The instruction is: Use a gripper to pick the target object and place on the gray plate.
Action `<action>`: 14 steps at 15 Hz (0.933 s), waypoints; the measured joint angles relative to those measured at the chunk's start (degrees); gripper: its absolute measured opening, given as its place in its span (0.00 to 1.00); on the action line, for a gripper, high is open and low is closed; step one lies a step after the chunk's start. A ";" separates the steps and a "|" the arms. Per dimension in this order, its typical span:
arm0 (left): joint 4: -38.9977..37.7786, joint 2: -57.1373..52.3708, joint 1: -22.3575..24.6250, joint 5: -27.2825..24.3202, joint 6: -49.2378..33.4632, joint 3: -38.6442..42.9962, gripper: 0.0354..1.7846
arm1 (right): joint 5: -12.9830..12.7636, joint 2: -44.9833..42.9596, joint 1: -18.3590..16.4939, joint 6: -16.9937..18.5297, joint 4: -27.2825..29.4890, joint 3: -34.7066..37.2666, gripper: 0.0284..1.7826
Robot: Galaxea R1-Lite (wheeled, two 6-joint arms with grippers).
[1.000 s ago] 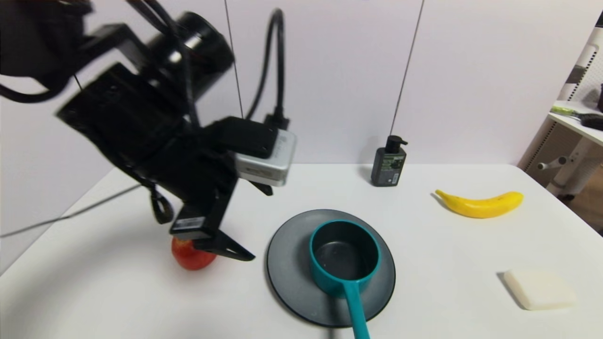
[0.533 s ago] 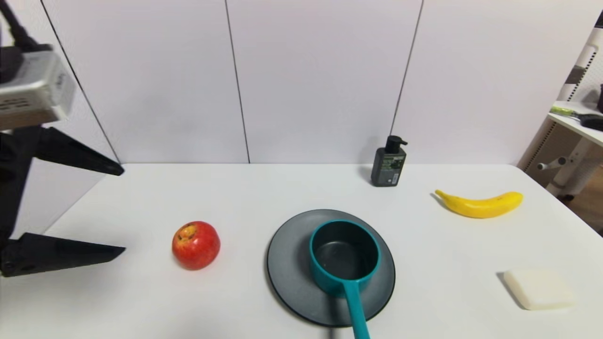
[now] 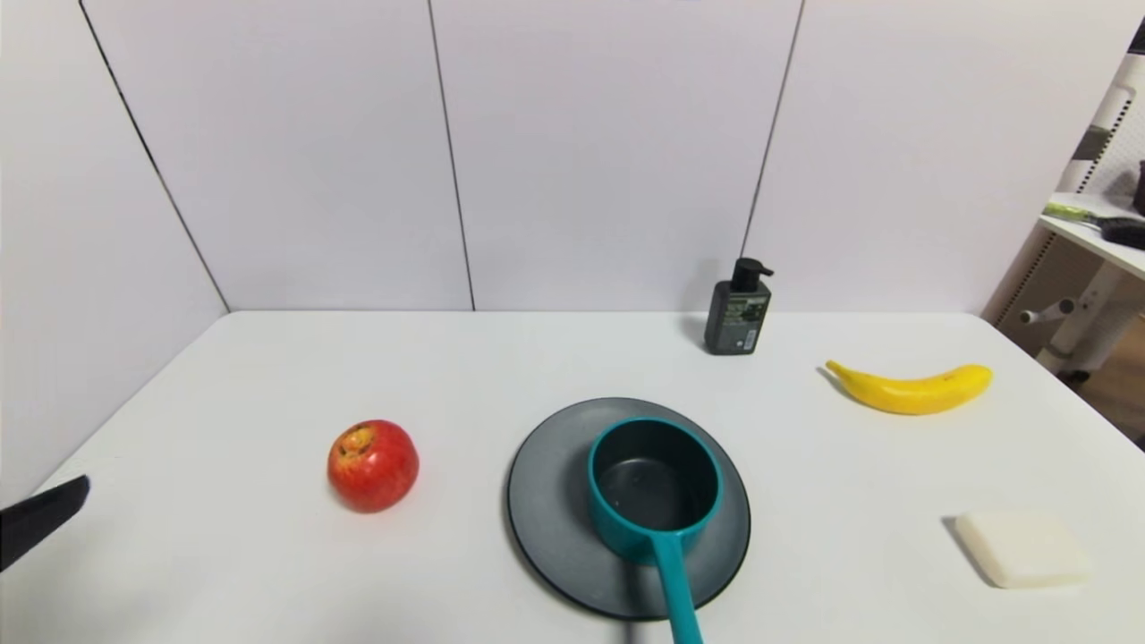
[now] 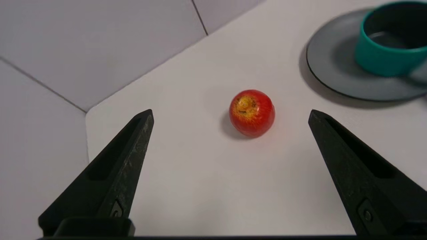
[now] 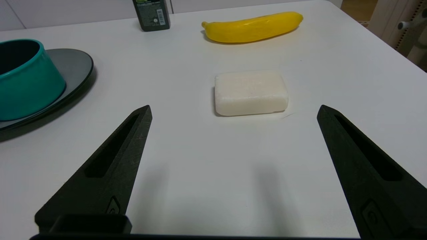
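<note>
Left pincer (image 4: 230,113) withdrawn; teal saucepan (image 3: 654,487) upright.

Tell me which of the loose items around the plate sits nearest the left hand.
The red apple, directly ahead of the open left hand; the banana, soap bar and pump bottle lie beyond the gray plate.

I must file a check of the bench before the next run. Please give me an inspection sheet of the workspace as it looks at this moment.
Surface: white table, no spills seen.
Job's things: teal saucepan sits upright on the gray plate; its handle juts over the plate's near rim.
Clutter: red apple left of plate; banana, white soap bar and dark pump bottle to the right and behind.
Hands: left hand open, empty, at the table's left edge, facing the apple; right hand open, empty, facing the soap bar.
Cables: nothing seen.
Surroundings: white wall panels; shelf at far right.
</note>
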 joint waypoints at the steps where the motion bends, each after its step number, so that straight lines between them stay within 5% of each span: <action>1: -3.19 -4.41 1.26 0.90 -2.29 4.83 0.94 | 0.00 0.00 0.00 0.02 0.00 0.00 0.96; 8: -16.80 -27.10 12.35 1.99 -6.78 36.07 0.94 | 0.00 0.00 0.00 0.02 0.00 0.00 0.96; 14: -14.51 -38.56 13.69 2.17 -12.12 45.64 0.94 | 0.00 0.00 0.00 0.00 0.00 0.00 0.96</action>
